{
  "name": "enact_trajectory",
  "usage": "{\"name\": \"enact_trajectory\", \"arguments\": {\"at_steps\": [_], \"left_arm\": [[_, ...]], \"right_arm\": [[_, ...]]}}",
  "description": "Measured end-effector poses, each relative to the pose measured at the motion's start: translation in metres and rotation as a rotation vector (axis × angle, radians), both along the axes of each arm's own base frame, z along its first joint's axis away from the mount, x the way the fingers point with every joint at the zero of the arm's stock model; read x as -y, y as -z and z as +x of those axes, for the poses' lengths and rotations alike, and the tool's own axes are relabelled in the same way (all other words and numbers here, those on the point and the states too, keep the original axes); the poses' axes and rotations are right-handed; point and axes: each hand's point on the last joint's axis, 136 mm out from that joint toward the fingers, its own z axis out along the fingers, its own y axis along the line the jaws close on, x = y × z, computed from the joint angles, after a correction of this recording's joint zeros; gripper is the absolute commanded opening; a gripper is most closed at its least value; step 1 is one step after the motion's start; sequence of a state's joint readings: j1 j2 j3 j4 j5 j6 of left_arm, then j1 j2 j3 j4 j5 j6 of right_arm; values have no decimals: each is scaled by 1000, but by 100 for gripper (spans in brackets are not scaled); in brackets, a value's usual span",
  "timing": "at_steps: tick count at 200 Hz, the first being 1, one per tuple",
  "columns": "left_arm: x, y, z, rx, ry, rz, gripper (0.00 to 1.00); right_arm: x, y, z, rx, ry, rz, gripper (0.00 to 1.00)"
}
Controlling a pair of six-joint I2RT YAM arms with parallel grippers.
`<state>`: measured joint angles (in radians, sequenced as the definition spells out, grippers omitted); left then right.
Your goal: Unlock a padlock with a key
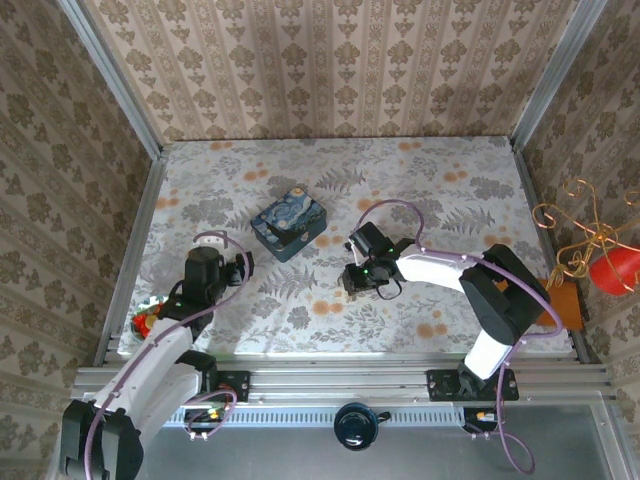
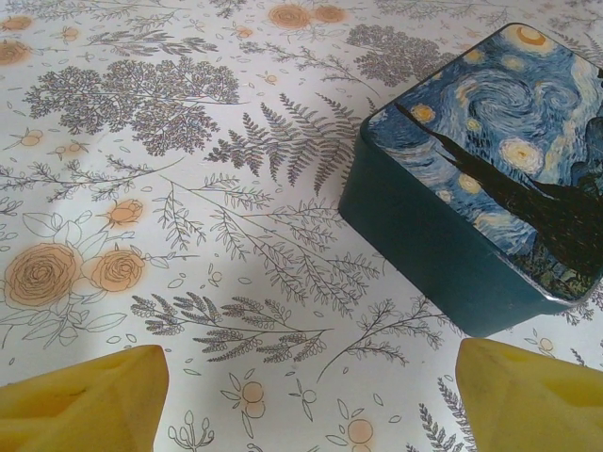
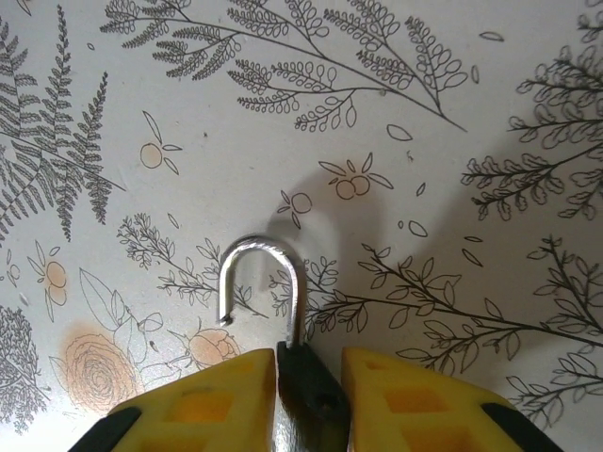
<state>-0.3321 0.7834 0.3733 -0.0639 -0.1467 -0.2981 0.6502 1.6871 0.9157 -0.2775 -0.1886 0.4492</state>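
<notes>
padlock (image 3: 311,388) clamped in right tool (image 3: 309,369), shackle (image 3: 264,247) open

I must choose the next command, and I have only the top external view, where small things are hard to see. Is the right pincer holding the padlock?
Observer: Yes. In the right wrist view the right pincer is shut on the padlock, with the dark body clamped in it.
Operator: Is the loop closed?
Observer: No. The shackle has one leg in the body, and its other end hangs free beside it.
Operator: And the left side?
Observer: In the left wrist view the left pincer is open with nothing in it, and the blue tin lies ahead of it, to the right.
</notes>
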Motion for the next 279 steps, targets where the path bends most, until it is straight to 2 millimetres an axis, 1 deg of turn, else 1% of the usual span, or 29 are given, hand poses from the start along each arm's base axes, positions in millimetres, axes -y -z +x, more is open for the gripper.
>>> {"name": "enact_trajectory", "arguments": {"at_steps": [68, 101, 104, 109, 115, 120, 122, 126, 133, 148, 168, 184, 197, 208, 215, 221, 246, 255, 265, 279], "left_arm": [[-5, 0, 1, 0, -24, 1, 82], [-20, 3, 3, -7, -98, 18, 84], [-22, 3, 3, -10, -105, 22, 84], [-25, 4, 4, -15, -118, 31, 91], [-27, 5, 4, -19, -133, 39, 93], [-29, 5, 5, -20, -146, 40, 99], [-30, 4, 5, -19, -148, 44, 100], [-32, 3, 6, -17, -160, 46, 100], [-34, 1, 7, -13, -173, 50, 100], [-40, -4, 9, 5, -209, 61, 100], [-51, -9, 12, 21, -272, 90, 100], [-60, -9, 14, 17, -323, 131, 100], [-67, -10, 17, 15, -358, 168, 100], [-72, -11, 19, 21, -380, 200, 100], [-75, -11, 19, 26, -390, 216, 100], [-77, -13, 21, 34, -399, 230, 100], [-80, -26, 30, 106, -408, 255, 100], [-79, -30, 34, 133, -404, 265, 100], [-78, -31, 39, 159, -391, 285, 100], [-75, -27, 45, 194, -365, 320, 100]], "right_arm": [[1, -8, 4, 30, 6, 1, 31], [6, -18, 10, 80, -4, -28, 36], [6, -20, 11, 88, -6, -31, 37], [7, -24, 14, 107, -12, -40, 37], [8, -29, 17, 134, -17, -52, 38], [10, -33, 21, 158, -21, -62, 39], [11, -35, 22, 171, -21, -68, 39], [12, -39, 25, 192, -24, -77, 40], [16, -46, 30, 237, -25, -94, 46], [22, -65, 42, 335, -22, -127, 51], [30, -93, 61, 485, 0, -167, 55], [39, -113, 76, 594, 34, -206, 57], [47, -124, 86, 657, 59, -242, 59], [54, -128, 93, 703, 75, -274, 60], [59, -129, 95, 728, 85, -295, 66], [64, -128, 96, 746, 92, -316, 68], [90, -117, 97, 779, 143, -405, 68], [100, -114, 98, 778, 165, -433, 69], [111, -112, 100, 778, 195, -460, 73], [125, -113, 105, 792, 232, -483, 74]]}}
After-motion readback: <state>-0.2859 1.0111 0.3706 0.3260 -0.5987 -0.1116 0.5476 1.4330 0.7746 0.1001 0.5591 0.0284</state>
